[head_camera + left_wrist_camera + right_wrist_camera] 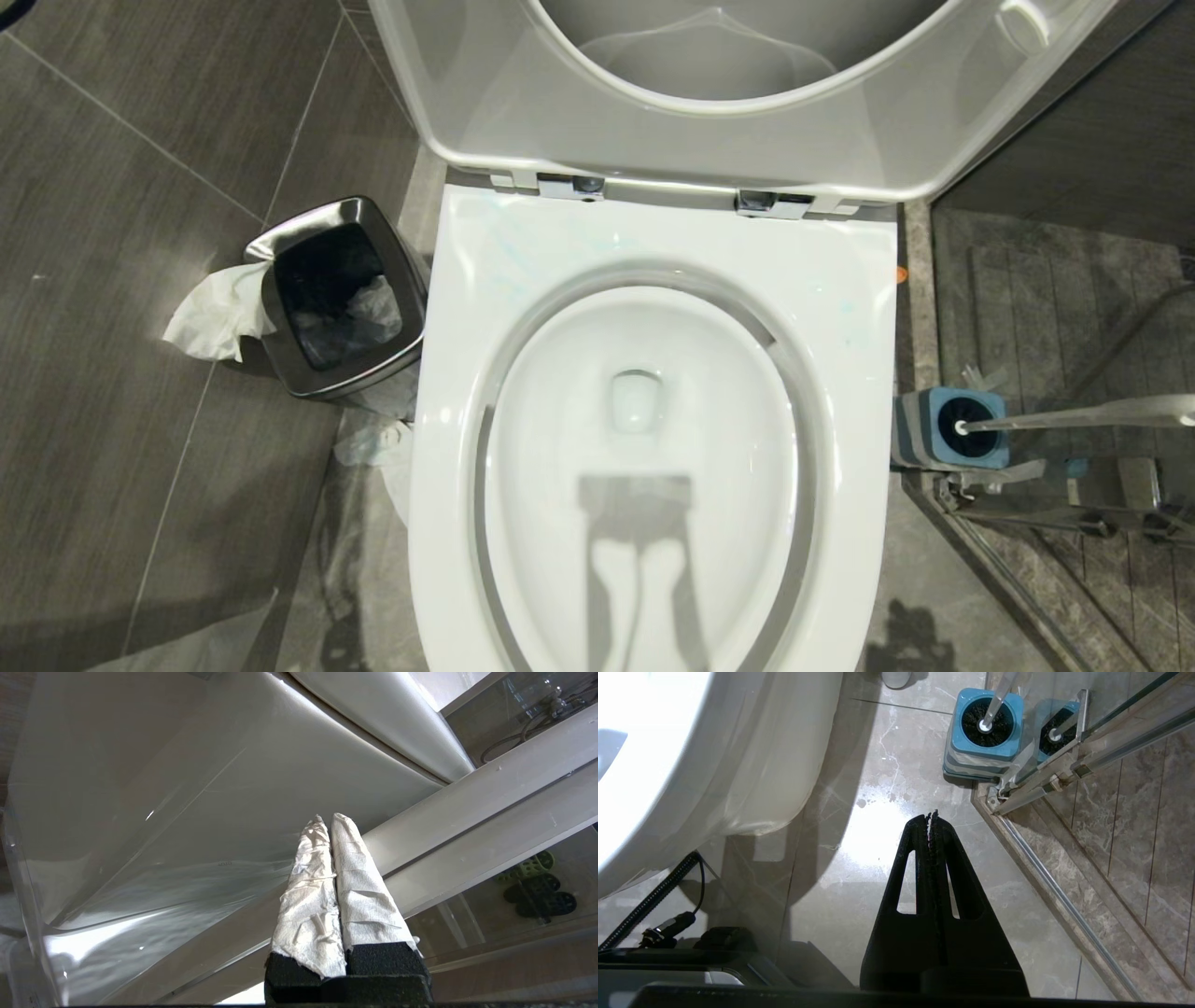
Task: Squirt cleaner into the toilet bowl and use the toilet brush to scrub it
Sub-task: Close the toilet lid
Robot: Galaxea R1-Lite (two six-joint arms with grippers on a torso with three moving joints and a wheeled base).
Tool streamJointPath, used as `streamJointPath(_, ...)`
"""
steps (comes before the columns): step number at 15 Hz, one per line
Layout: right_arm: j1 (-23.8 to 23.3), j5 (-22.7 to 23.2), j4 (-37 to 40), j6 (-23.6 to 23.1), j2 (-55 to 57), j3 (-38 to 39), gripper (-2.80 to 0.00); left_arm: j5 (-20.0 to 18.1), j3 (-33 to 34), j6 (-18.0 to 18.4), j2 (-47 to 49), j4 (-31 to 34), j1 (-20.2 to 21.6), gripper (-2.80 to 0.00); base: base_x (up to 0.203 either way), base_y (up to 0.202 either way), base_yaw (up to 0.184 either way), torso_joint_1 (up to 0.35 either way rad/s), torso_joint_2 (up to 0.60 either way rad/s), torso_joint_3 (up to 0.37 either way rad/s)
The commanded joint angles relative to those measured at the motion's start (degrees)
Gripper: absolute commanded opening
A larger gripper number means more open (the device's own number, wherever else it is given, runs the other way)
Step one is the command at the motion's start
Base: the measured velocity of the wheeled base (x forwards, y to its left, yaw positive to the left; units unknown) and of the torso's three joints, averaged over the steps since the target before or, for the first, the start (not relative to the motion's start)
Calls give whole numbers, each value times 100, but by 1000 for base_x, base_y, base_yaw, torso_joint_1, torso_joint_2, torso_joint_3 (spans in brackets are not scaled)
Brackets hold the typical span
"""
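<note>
1. Beside the toilet bowl (653, 448), on its right flank, the toilet brush (1074, 415) is sitting bristles-down in its blue-and-grey holder (943, 429), the white handle leaning away from the bowl toward the glass shower partition (1074, 280).
2. The bowl is standing open, with its seat and lid (747, 112) tipped up behind the basin; a shadow of two long fingers is lying across the near half of the basin.
3. On the bowl's left flank, a small steel bin (341, 299) with a dark liner is standing close to the porcelain, and a crumpled white tissue (219, 313) is hanging over the bin's far rim onto the floor tiles (121, 233).
4. A sheet of clear plastic (373, 448) is lying on the floor between the bin and the bowl.
5. The metal frame (1027, 504) of the shower partition is running just past the holder, hemming the brush in on the side away from the bowl.
6. The left gripper (327, 819) is pointing at a glossy surface, its jaws pressed fully together with nothing between them; both fingers (359, 891) are wearing white paper wrapping.
7. The right gripper (933, 814) is hanging above the floor beside the bowl's right flank, short of the holder, its black jaws likewise closed on nothing.
8. In the right wrist view, a dark cable (654, 900) is trailing along the floor at the bowl's base.
</note>
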Motion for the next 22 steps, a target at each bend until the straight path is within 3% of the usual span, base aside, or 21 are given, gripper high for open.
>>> streamJointPath(1, 2, -1, -4, 3, 5, 0, -280, -11, -7, -16, -24, -27, 3, -280, 0, 0, 0, 0, 0, 0)
streamJointPath(4, 8, 1, 3, 3, 5, 0, -280, -2, 56, -2, -42, 62, 3, -280, 0, 0, 0, 0, 0, 0)
streamJointPath(7, 4, -2, -4, 3, 5, 0, -280, 249, 166, 340, -22, 81, 5, -280, 0, 0, 0, 0, 0, 0)
streamJointPath(15, 10, 1, -4, 3, 5, 0, -280, 219, 39, 318, 12, 106, 0, -280, 0, 0, 0, 0, 0, 0)
streamJointPath(18, 4, 1, 1, 3, 5, 0, -280, 73, 4, 310, -199, 1064, -4, -280, 0, 0, 0, 0, 0, 0)
streamJointPath(20, 2, 1, -1, 3, 5, 0, -280, -300, -9, 317, -521, 2023, -4, -280, 0, 0, 0, 0, 0, 0)
streamJointPath(22, 2, -8, -4, 3, 5, 0, -280, -580, -16, 309, -593, 2179, 3, -280, 0, 0, 0, 0, 0, 0)
